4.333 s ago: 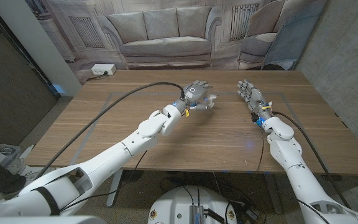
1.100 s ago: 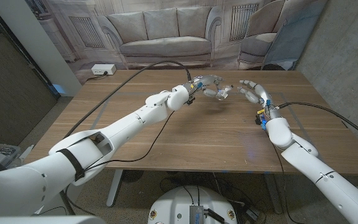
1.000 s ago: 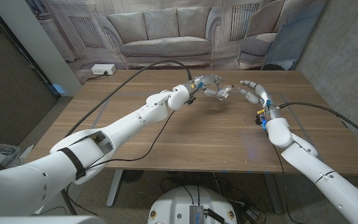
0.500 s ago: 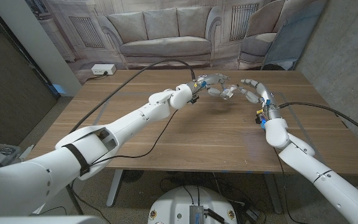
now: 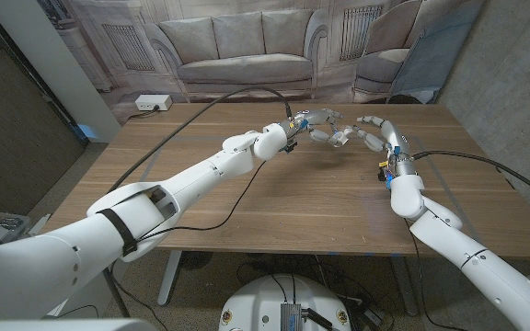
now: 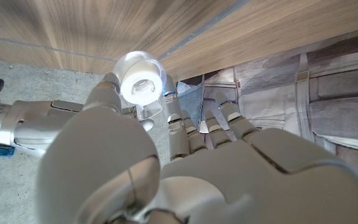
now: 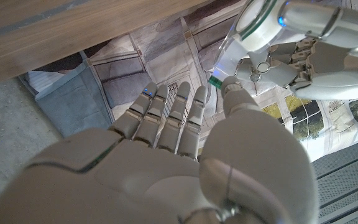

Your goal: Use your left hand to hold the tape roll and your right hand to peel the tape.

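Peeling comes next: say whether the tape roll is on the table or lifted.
Lifted: left hand holds the tape roll above the table.

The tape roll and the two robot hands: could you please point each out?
tape roll (image 6: 140, 85), left wrist view, on its round face.
left hand (image 5: 309, 123), head view, on its back.
right hand (image 5: 377, 132), head view, on its middle.

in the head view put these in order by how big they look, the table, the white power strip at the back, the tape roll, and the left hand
1. Table, by far the largest.
2. Left hand, which holds the roll above the table.
3. White power strip.
4. Tape roll, smallest, partly hidden by fingers.

Hand and power strip look close in size, so their order is unsure.
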{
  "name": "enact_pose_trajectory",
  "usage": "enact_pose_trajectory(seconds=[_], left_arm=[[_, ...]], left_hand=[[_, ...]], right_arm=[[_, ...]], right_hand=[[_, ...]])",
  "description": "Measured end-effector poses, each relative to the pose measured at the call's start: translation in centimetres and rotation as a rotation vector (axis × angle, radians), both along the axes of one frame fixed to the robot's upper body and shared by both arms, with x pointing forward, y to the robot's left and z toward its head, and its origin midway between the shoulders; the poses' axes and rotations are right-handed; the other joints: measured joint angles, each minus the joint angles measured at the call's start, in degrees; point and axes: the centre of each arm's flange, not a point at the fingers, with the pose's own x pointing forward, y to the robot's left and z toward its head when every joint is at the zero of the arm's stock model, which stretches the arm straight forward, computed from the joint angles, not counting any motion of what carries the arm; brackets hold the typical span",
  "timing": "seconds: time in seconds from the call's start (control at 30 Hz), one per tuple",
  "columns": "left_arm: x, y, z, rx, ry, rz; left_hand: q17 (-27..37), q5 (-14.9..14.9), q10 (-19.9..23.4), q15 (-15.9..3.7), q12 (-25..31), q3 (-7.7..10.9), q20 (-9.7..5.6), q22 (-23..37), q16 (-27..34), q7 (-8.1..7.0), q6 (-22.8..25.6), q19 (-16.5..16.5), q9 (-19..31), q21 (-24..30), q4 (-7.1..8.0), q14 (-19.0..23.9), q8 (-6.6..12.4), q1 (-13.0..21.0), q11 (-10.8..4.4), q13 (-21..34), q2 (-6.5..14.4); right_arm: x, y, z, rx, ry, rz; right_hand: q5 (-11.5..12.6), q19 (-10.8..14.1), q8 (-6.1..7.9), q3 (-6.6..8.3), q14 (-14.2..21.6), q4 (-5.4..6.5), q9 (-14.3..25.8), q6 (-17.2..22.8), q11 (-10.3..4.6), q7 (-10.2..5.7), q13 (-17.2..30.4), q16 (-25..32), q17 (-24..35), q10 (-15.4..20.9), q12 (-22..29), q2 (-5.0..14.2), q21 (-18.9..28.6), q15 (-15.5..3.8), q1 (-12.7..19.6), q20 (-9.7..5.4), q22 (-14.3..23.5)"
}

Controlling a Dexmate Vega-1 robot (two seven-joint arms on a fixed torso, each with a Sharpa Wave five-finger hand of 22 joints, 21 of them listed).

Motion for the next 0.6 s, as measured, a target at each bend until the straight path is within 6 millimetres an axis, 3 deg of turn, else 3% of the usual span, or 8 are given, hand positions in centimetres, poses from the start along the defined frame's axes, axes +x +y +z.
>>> enact_pose_trajectory(seconds=[0.17,0.43,0.6], left_arm=[[-0.02,-0.13,0.07,-0.01,-0.004,-0.002],[0.03,-0.07,0.12,-0.018,-0.007,-0.001],[0.08,-0.12,0.08,-0.021,-0.006,-0.001]], left_hand=[[0.0,0.4,0.0,0.0,0.0,0.0,0.0,0.0,0.0,0.0,0.0,0.0,0.0,0.0,0.0,0.0,0.0,0.0,0.01,0.0,0.0],[0.0,0.9,0.0,0.0,0.0,-0.24,0.0,0.0,0.0,-0.01,0.0,0.0,0.0,0.0,0.24,0.0,0.0,0.0,0.03,0.0,0.0],[0.0,1.3,0.0,0.01,0.0,-0.48,0.0,0.0,0.0,-0.21,-0.2,0.0,0.0,0.2,0.48,0.0,0.0,0.0,0.04,0.0,0.0]], right_arm=[[0.2,0.01,0.05,-0.003,-0.003,-0.005],[0.47,0.02,0.09,-0.002,-0.014,-0.01],[0.55,0.08,0.1,-0.002,-0.026,-0.013]], right_hand=[[0.0,0.0,0.39,-0.3,0.6,0.3,0.3,0.7,0.04,-0.1,0.3,0.0,0.2,0.6,0.4,-0.07,0.0,0.01,0.1,0.0,0.3],[0.5,0.8,3.81,-1.1,2.8,0.46,1.1,6.5,-0.85,-0.42,0.8,0.9,0.7,4.4,1.9,0.02,0.9,-0.15,1.1,-0.42,0.3],[0.8,1.0,6.79,-1.23,4.6,0.6,2.0,11.1,-1.52,-0.98,1.3,1.2,0.9,7.2,3.1,0.97,1.4,-0.11,2.0,-0.62,0.5]])
